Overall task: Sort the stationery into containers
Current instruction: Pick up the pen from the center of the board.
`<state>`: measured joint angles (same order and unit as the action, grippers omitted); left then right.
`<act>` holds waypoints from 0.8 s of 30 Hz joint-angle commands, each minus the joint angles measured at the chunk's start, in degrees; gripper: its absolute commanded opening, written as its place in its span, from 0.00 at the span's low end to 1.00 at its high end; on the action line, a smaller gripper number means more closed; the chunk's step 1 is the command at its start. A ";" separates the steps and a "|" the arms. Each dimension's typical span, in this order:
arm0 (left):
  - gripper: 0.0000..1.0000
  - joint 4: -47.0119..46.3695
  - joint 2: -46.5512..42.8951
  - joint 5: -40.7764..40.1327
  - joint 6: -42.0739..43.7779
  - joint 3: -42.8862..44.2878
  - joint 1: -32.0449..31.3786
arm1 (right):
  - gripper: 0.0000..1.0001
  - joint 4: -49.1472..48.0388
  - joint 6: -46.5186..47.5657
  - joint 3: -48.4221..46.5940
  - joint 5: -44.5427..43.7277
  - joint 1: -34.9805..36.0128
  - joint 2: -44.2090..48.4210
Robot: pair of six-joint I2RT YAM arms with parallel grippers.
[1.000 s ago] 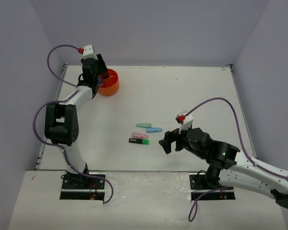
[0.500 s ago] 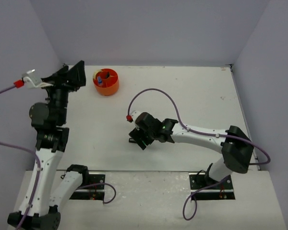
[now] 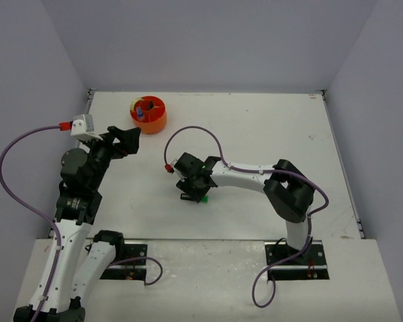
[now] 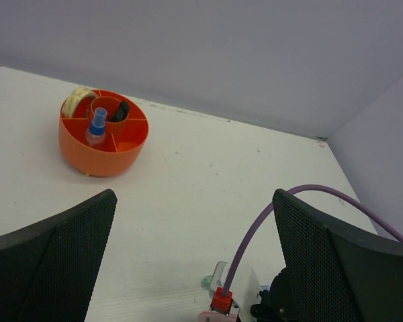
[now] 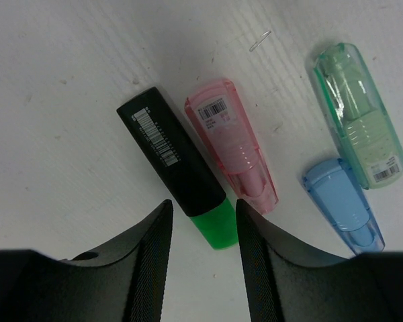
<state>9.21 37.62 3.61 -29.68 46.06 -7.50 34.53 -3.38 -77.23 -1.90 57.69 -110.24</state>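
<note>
A black highlighter with a green end lies flat on the white table, beside a pink piece, a mint piece and a blue piece. My right gripper points down over it, open, its jaws astride the green end; the right pad looks just against it, the left a little off. The top view shows that gripper with the green tip poking out below. The orange organiser stands at the back left, holding a blue-capped bottle. My left gripper hangs wide open and empty, short of the organiser.
A small bent wire clip lies on the table beyond the pink piece. The organiser also holds a beige roll and a dark item. The right arm's purple cable arches over the middle. Grey walls close in three sides.
The left arm has pulled back from the organiser with its jaws now wide. The right arm has reached across to the cluster and its jaws have narrowed around the highlighter's green end.
</note>
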 commanded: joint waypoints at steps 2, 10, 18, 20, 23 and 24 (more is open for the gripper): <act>1.00 1.24 -0.61 1.84 2.70 -0.29 -0.41 | 0.44 1.57 0.56 -1.33 1.74 0.05 -0.52; 1.00 -0.36 0.43 3.45 1.75 -2.34 -0.41 | 0.38 -0.09 -0.57 -0.67 2.08 0.21 -3.81; 1.00 1.86 0.26 0.74 1.91 -1.45 -0.41 | 0.36 1.08 -2.21 -2.15 -0.92 3.29 -6.00; 1.00 2.06 0.26 0.31 1.48 -1.57 -0.41 | 0.26 1.19 -2.54 -2.43 -2.10 4.26 -5.51; 1.00 1.70 0.52 1.12 0.18 -2.45 -0.41 | 0.14 -0.91 -3.63 -1.19 -3.70 6.01 -0.67; 1.00 1.41 0.74 1.85 -0.20 -2.68 -0.41 | 0.07 -2.88 -4.01 0.33 -3.65 6.03 3.48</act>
<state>10.84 38.28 4.57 -28.94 43.71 -7.64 34.67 -5.36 -78.73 -3.00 61.90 -114.03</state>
